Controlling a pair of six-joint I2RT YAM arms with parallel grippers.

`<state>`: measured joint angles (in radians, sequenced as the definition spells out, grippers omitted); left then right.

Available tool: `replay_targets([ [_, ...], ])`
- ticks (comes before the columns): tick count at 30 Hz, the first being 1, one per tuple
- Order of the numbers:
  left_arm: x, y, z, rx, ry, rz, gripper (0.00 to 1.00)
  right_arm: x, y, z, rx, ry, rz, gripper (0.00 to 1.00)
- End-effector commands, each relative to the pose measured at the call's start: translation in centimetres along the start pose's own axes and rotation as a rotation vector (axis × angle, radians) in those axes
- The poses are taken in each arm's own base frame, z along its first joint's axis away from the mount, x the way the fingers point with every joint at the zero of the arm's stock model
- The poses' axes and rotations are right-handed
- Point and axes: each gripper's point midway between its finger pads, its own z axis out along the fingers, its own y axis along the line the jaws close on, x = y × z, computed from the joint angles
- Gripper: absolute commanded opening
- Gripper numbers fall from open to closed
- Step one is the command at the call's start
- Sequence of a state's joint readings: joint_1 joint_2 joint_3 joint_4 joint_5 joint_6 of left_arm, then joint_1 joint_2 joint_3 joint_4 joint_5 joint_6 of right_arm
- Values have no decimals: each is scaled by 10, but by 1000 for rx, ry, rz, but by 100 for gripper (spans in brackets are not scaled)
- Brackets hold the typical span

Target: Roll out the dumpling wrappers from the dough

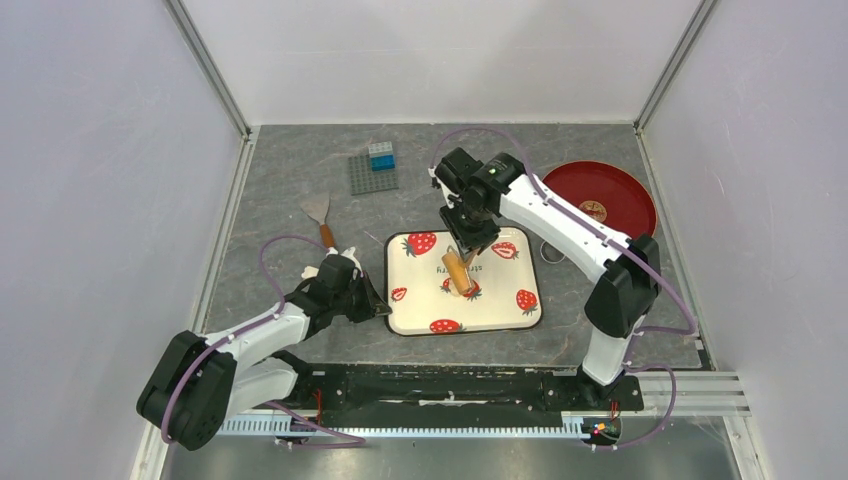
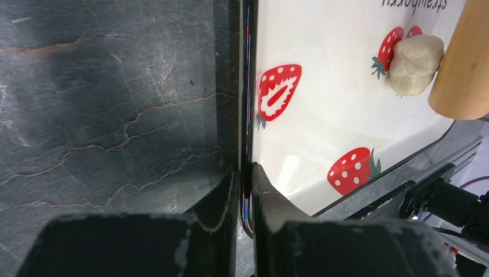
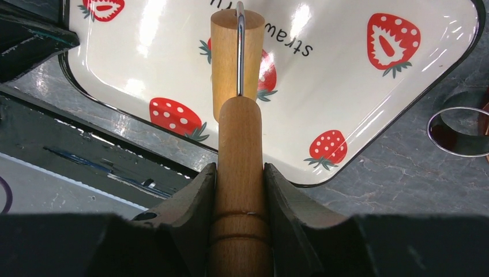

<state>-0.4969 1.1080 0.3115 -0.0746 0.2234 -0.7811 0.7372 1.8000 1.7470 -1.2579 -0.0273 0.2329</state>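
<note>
The dough is a pale lump lying on the white strawberry-print tray, beneath the raised tan wooden roller. My right gripper is shut on the roller's handle, and the roller's drum is held slanted over the tray's middle. In the right wrist view the drum hides the dough. My left gripper is shut on the tray's left rim, one finger inside and one outside; from above it sits at the tray's near left corner. The dumpling wrappers are out of view.
A metal ring cutter lies just right of the tray, also visible at the right wrist view's edge as the ring. A red plate is back right. A spatula and a grey baseplate with blue bricks lie back left.
</note>
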Motion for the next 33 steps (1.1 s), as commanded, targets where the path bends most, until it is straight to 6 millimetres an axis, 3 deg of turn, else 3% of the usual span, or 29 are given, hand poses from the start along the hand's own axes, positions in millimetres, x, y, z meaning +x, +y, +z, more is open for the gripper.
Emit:
replay_targets([
  [1,24,40,0,-160,68,-37,2,0,1,2,17,-1,-29,0],
  [33,24,40,1,-160,69,-35,2,24,15,30,38,79,-88,0],
])
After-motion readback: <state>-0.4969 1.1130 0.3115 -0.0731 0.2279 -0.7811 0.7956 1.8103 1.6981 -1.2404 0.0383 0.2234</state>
